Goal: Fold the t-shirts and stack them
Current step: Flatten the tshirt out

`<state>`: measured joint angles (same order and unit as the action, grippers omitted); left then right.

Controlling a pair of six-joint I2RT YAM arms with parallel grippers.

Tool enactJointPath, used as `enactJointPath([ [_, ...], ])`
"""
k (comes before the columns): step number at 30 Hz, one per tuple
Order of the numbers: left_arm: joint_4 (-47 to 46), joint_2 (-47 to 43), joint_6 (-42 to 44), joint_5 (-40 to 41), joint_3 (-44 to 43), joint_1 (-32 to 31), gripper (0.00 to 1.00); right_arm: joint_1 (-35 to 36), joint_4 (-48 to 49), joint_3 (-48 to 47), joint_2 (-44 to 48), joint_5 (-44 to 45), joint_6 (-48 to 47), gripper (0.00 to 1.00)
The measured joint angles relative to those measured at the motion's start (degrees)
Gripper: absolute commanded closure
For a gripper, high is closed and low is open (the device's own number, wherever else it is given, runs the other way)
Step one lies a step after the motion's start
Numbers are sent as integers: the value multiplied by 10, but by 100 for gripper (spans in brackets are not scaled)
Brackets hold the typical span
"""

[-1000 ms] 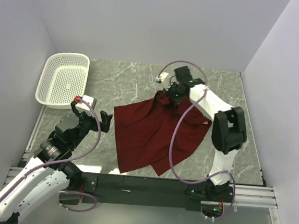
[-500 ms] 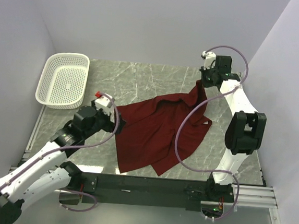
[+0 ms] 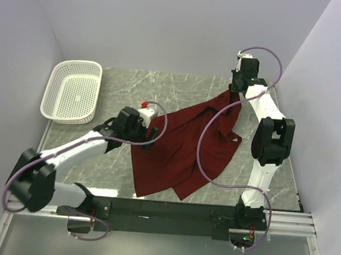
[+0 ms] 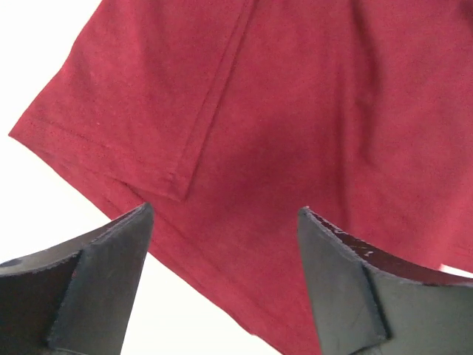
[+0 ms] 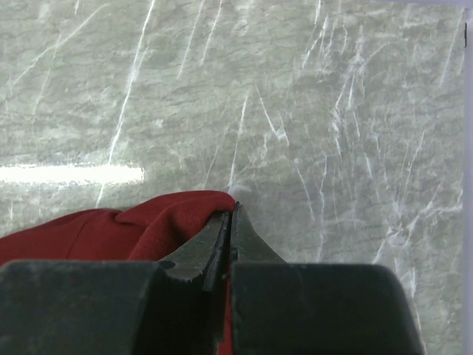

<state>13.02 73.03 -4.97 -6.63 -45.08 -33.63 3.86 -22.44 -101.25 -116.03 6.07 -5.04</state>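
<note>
Right gripper (image 5: 231, 213), jaws pinched on a corner of the maroon t-shirt (image 3: 177, 155), holds it raised at far right; left gripper (image 4: 222, 222) hangs apart over the sleeve hem. Shirt sprawls mid marble table (image 3: 162, 85), seemingly unfolded; folding and stacking remain

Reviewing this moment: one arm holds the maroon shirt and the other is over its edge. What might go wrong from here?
1. The right gripper pinches only a small fold of the t-shirt at its tips, so a pull may slip it free.
2. The left gripper stands open above a hemmed edge where layers overlap, so it may catch the wrong layer.
3. The right arm's purple cable hangs across the cloth and might snag.
</note>
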Motion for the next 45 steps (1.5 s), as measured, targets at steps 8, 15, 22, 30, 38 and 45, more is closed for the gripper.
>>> enactJointPath([
  [8,26,150,31,122,-64,-40,34,0,6,2,0,-1,10,100],
  [15,47,206,58,189,-79,-43,46,-3,8,5,0,-12,15,100],
  [22,53,244,69,215,-105,-48,67,-10,13,14,0,-24,22,100],
  [30,53,244,76,218,-106,-48,99,-11,19,30,2,-31,24,100],
  [38,56,213,81,224,-106,-42,99,-18,25,53,21,-38,22,100],
  [45,32,203,82,199,-213,64,99,-35,19,26,18,-44,23,100],
])
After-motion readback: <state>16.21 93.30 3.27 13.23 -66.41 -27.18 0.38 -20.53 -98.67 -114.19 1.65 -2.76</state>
